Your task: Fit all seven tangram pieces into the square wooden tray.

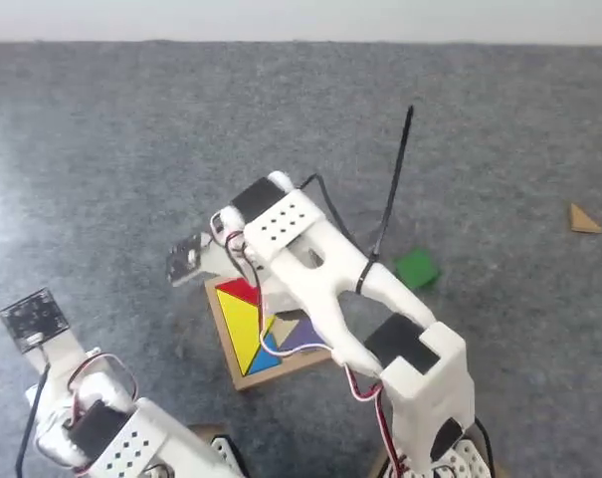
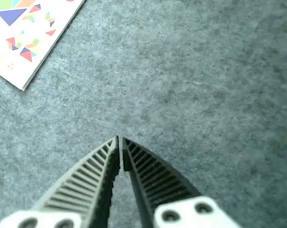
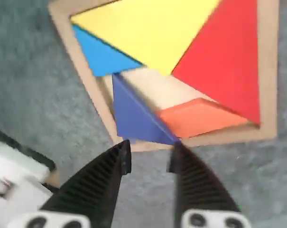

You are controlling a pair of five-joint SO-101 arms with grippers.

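- High view: the right arm [image 1: 320, 269] hangs over the wooden tray [image 1: 226, 334]. One green piece [image 1: 417, 269] lies on the grey carpet [image 1: 131, 149] beside the arm, outside the tray. One tan triangle [image 1: 582, 219] lies well apart, near the edge of the view.
- Left wrist view: the left gripper [image 2: 120, 141] has its two ribbed fingers pressed together at the tips, with nothing between them. They are above bare carpet. One printed sheet [image 2: 29, 33] of coloured figures lies well ahead of the tips and off to one side.
- Right wrist view: the right gripper [image 3: 151, 159] is parted, holding nothing, with its tips just at the tray's near rim. Whether they touch it cannot be told.
- Five pieces sit in the tray: one dark blue triangle [image 3: 134, 118] nearest the tips, one orange piece [image 3: 200, 118] beside it, then one light blue piece [image 3: 103, 54], one yellow piece [image 3: 148, 28] and one red piece [image 3: 228, 61] farther on.
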